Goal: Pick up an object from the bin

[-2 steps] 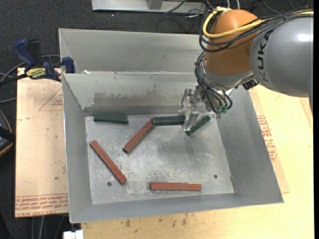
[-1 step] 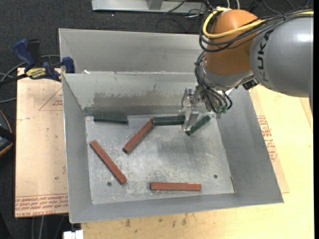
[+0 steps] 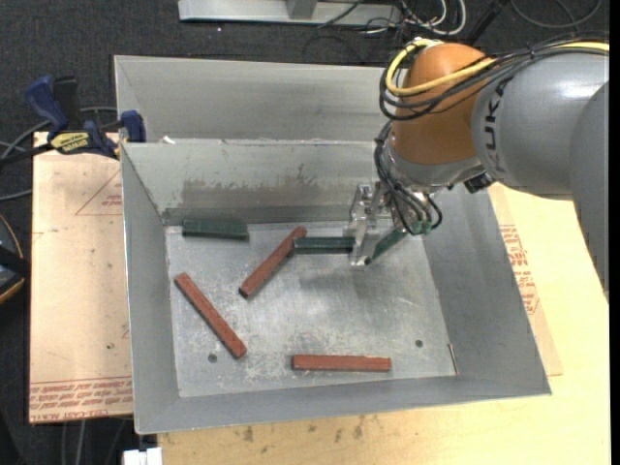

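Nearest the front wall of the bin (image 3: 145,289), a red-brown front bar (image 3: 341,363) lies flat on the floor, running left to right, a little right of centre and well apart from everything else. Further in on the left, a second red-brown piece, the left bar (image 3: 209,315), lies slantwise, its near end pointing toward the front and its far end toward the left wall. Beyond it, near the middle of the floor, the middle bar (image 3: 272,262), red-brown too, slants the other way. Its far end comes up to the left end of the green bar (image 3: 323,245), and whether the two touch cannot be told. This green bar is dark, lies flat and runs left to right in the back half of the floor. Its right end reaches under the tip of the gripper (image 3: 362,256), which stands low over that end. Whether the gripper is spread or pressed together cannot be told, nor whether it touches the bar. A short green strip (image 3: 389,242) slants up just to the right of the tip, and what it belongs to is unclear. Further back on the left, the far green bar (image 3: 215,229) lies along the foot of the back wall. The arm (image 3: 547,124), with its orange cover (image 3: 436,95) and cables, comes in over the bin's right back corner.
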{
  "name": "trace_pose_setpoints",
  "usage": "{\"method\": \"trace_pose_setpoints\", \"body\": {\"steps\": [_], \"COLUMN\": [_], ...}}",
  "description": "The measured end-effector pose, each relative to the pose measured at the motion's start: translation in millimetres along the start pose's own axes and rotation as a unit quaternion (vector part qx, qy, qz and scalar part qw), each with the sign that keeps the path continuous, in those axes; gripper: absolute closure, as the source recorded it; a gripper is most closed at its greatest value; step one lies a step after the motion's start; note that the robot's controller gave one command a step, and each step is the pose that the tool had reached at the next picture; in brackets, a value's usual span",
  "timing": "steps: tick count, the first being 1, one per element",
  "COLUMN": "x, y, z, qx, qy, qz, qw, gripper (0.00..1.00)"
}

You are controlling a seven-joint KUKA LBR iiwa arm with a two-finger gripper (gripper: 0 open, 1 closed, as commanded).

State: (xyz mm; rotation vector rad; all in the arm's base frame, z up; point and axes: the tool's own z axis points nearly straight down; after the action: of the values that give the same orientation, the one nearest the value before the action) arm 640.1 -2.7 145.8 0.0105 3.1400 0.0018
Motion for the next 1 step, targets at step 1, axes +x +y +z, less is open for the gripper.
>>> {"method": "trace_pose_setpoints", "body": {"steps": [1], "x": [0.0], "y": [0.1], "z": [0.0], "qx": [0.0], "qy": [0.0], "qz": [0.0], "qw": [1.0], "gripper": [1.0]}}
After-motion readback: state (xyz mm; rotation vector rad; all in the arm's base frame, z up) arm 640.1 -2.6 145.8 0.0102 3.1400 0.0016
